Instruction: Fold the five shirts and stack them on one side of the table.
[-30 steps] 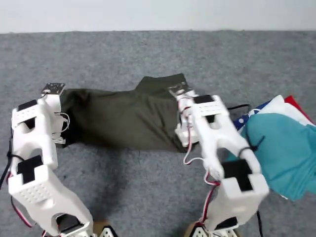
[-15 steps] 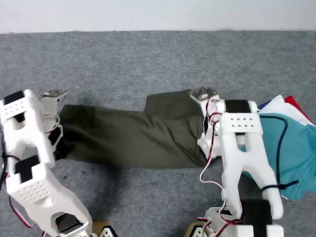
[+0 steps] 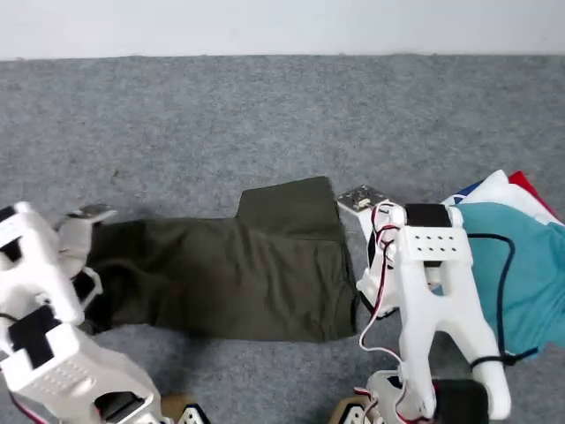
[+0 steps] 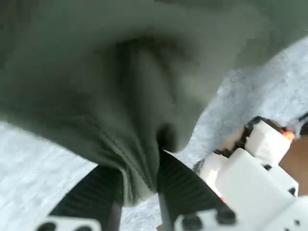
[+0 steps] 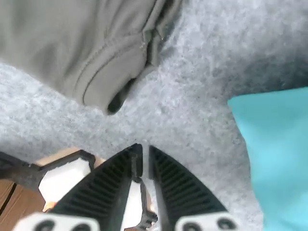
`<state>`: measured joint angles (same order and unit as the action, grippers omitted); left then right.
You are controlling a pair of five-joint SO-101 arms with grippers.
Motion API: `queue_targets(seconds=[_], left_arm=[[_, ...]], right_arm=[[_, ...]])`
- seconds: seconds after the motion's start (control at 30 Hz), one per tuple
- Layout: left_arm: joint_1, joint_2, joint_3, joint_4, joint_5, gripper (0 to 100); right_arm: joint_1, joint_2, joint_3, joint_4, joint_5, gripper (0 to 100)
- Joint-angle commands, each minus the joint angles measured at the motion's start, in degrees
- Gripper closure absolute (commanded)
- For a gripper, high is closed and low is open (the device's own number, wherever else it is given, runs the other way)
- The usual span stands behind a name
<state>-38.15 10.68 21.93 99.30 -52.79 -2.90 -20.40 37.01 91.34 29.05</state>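
An olive shirt (image 3: 238,274) lies spread across the middle of the grey table, with one flap folded up at its far side. My left gripper (image 4: 139,178) is shut on a bunched fold of olive cloth (image 4: 144,110) at the shirt's left end (image 3: 97,274). My right gripper (image 5: 143,156) is shut with nothing in it, just off the shirt's right hem (image 5: 115,82), over bare table. In the high view the right arm (image 3: 424,265) stands between the olive shirt and a teal shirt (image 3: 521,265).
The teal shirt (image 5: 274,154) lies on a pile of white, red and blue shirts (image 3: 499,187) at the table's right edge. A white wall borders the far side. The far half of the grey table (image 3: 265,115) is open.
The olive shirt has been dragged toward the near edge. The left arm moved near and left with the cloth; the right arm drew back along the shirt's right edge.
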Motion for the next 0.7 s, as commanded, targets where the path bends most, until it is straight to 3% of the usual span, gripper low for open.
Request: queue_targets(seconds=[0.0, 0.27, 0.67], left_arm=[[3.16, 0.09, 0.22, 0.97, -1.14, 99], [1.05, 0.44, -6.64, -8.7, -3.25, 99], [0.88, 0.62, -11.12, -5.01, -4.22, 98]], right_arm=[[0.31, -2.77, 0.0, 2.24, -0.18, 83.8], [-0.75, -4.26, 0.0, -0.22, -2.64, 79.4], [-13.32, -4.26, 0.0, -2.42, -6.86, 78.6]])
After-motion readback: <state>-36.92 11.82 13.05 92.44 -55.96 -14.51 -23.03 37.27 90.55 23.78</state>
